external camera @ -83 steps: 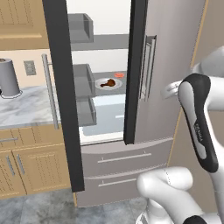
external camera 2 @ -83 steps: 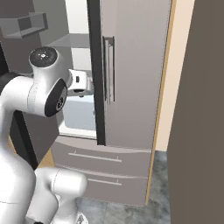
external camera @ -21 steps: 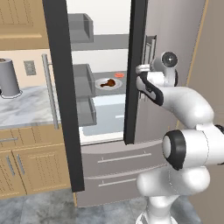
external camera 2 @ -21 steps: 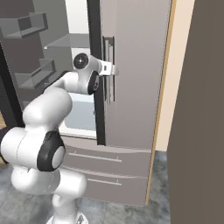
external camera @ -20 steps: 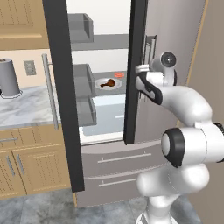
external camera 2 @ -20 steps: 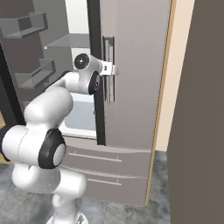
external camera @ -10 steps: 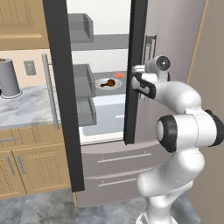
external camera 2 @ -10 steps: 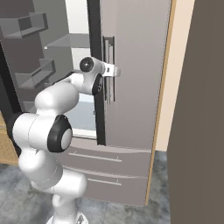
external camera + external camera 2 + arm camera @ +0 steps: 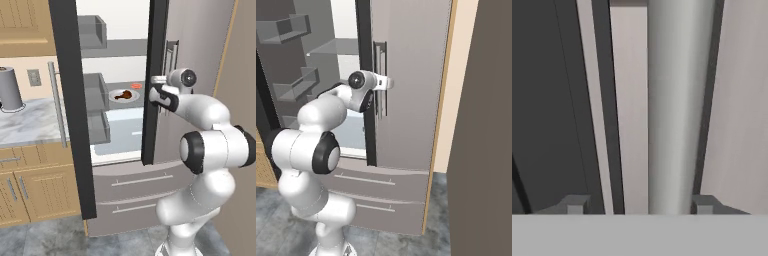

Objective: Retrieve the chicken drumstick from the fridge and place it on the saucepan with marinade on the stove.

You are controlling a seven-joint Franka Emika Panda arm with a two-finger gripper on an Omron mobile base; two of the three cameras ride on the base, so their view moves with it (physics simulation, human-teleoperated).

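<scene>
The fridge (image 9: 200,45) stands with its left door (image 9: 67,100) swung open and its right door closed. On a white plate on the middle shelf lies the chicken drumstick (image 9: 125,95), dark reddish-brown. My gripper (image 9: 164,82) (image 9: 384,82) is at the right door's vertical bar handle (image 9: 379,70). In the hand view the handle (image 9: 679,100) runs between the fingertips of the gripper (image 9: 639,205). The right tip is at its edge and a gap remains on the left, so the jaws are open. The saucepan, marinade and stove are out of view.
A small flat red-orange item (image 9: 136,85) lies behind the plate. Grey door bins (image 9: 95,90) line the open left door. A marble counter (image 9: 25,120) holding a grey canister (image 9: 10,90) sits left, over wooden cabinets (image 9: 30,190). Two fridge drawers (image 9: 135,185) are below; a brown panel (image 9: 481,125) stands right.
About four seconds ago the arm was drawn back from the fridge. Over the last second the hand has edged slightly right and lower at the right door handle. The doors have not moved.
</scene>
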